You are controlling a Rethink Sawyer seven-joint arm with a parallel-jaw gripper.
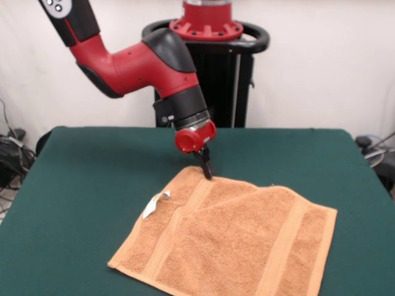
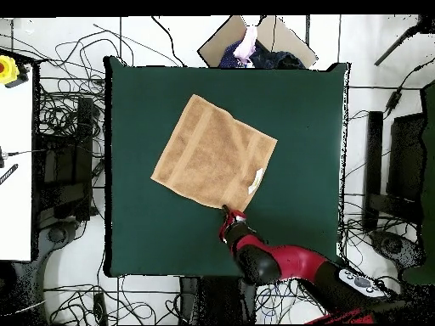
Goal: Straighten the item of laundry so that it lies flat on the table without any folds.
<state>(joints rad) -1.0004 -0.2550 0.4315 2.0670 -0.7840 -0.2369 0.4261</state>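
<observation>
The orange-tan towel [image 1: 234,240] lies spread on the green table [image 1: 92,160], toward the front right. It is mostly flat, with a crease along one woven band and a small fold by the white tag [image 1: 154,203]. My gripper [image 1: 208,171] points down at the towel's corner nearest me, its dark fingers close together on the cloth edge. In the overhead view the towel [image 2: 212,153] lies as a tilted square on the table [image 2: 314,127], and the gripper [image 2: 225,208] meets its corner nearest the robot, with the tag [image 2: 257,178] nearby.
The black pedestal [image 1: 210,61] stands behind the table's edge nearest the robot. Bare green table surrounds the towel on the left and far sides. Cables cover the floor around the table, and a cardboard box [image 2: 255,42] sits beyond the edge away from the robot.
</observation>
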